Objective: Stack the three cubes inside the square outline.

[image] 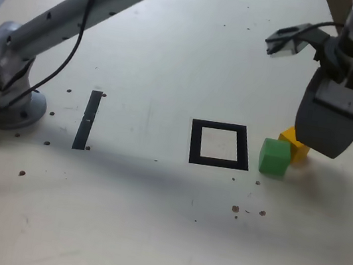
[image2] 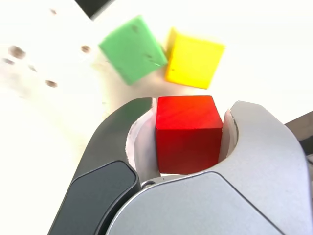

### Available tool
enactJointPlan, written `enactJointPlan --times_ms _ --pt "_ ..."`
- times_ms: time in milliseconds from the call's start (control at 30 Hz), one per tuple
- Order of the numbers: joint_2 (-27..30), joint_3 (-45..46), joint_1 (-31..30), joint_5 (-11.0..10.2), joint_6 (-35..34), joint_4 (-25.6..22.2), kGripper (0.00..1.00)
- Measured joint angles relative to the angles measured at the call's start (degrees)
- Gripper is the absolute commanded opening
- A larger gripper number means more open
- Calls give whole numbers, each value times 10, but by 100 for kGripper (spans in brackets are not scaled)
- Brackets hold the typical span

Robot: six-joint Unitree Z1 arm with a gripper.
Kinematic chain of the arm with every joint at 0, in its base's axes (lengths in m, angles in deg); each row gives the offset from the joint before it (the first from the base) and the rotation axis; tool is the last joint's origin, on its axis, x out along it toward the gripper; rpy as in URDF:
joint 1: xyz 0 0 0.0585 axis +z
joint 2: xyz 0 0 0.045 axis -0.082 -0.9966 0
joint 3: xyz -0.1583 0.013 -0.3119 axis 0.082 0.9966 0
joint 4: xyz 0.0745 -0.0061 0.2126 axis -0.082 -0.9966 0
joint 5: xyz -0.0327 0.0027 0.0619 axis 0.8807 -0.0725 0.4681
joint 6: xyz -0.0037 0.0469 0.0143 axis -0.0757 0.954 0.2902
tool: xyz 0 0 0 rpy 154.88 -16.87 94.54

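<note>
The claw is clamped on the red cube, its two curved jaws, one dark grey and one pale silver with a smooth moulded finish, pressing the cube's opposite sides. The red cube is a sharp-edged solid block with a faint grain across its matt faces. Beyond it lie the green cube and the yellow cube, both plain, flat-sided blocks of the same size, almost touching at one corner. In the exterior view the claw's bulky grey housing hangs near the table's right edge, hiding the red cube and part of the yellow cube; the green cube rests on the table just beside the square outline, towards that right edge. The outline is a thick black flat frame with a white centre, and nothing sits inside it. The table is a smooth off-white board dotted with small dark specks. A thin black strip lies nearer the arm's round metal base. No writing or label is legible anywhere.
</note>
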Motion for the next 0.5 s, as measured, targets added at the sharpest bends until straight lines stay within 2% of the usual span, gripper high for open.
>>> enactJointPlan --times_ms 100,200,333,500 --pt "31 32 -2 3 26 0 30" --pt "60 70 -2 7 67 0 25" --pt "96 124 1 8 142 0 18" --pt "133 211 11 9 243 0 17"
